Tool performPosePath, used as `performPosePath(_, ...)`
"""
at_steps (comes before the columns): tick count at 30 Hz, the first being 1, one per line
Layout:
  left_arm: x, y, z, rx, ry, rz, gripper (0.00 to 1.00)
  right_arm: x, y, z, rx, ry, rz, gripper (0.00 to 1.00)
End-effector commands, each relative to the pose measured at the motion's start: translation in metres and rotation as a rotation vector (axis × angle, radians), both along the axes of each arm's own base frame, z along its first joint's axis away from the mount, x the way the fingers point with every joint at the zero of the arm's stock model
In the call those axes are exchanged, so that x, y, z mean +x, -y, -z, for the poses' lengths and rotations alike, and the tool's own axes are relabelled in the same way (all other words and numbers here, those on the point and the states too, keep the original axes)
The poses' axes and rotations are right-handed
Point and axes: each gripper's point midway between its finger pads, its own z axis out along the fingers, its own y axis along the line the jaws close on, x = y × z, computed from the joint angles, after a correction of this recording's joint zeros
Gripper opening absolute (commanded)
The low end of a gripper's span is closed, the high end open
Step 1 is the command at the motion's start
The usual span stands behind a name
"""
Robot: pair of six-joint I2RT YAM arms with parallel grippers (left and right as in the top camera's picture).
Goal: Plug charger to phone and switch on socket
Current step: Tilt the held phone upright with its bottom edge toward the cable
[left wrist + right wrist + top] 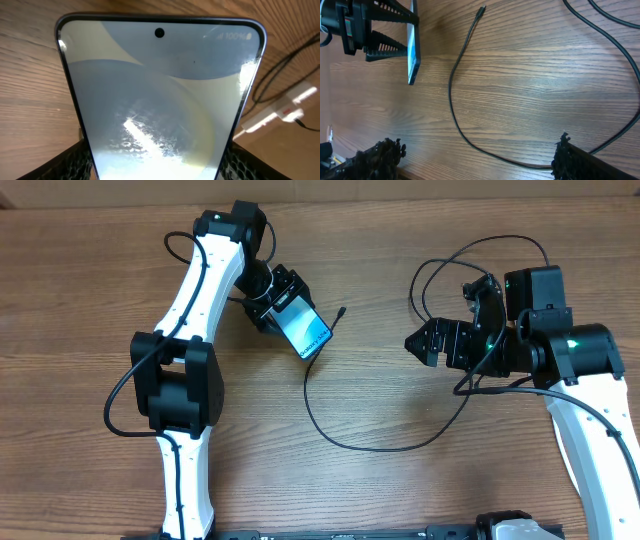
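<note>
Overhead: slim glossy phone (303, 330), thin black charger (306, 390), grained wooden table (400, 500).

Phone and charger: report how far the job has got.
Done: the left gripper grips the phone, screen lit. In hand: nothing plugged; the charger lies loose, its connector tip apart from the phone, and the right gripper is open and empty. Remaining: plugging in, then switching the socket, whose switch state cannot be read.
</note>
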Motion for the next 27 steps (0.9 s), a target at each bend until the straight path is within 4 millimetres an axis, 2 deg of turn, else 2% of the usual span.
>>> performPosePath(1,0.003,0.017,-0.019,-0.119,-0.004,-0.015,0.69,0.006,0.002,-0.009,-0.006,0.034,0.008,1.0)
performPosePath(16,-0.002,0.045,-0.053,-0.373,-0.121,-0.088,0.67,0.006,0.002,-0.009,-0.006,0.031,0.007,1.0)
performPosePath(20,-0.001,0.048,-0.066,-0.456,-0.16,-0.115,0.65,0.005,0.002,-0.009,-0.006,0.03,0.007,1.0)
performPosePath(24,0.001,0.05,-0.087,-0.583,-0.23,-0.164,0.65,0.006,0.002,-0.009,-0.006,0.031,0.007,1.0)
performPosePath(27,0.004,0.047,-0.092,-0.607,-0.273,-0.209,0.65,0.006,0.002,-0.009,-0.006,0.031,0.007,1.0)
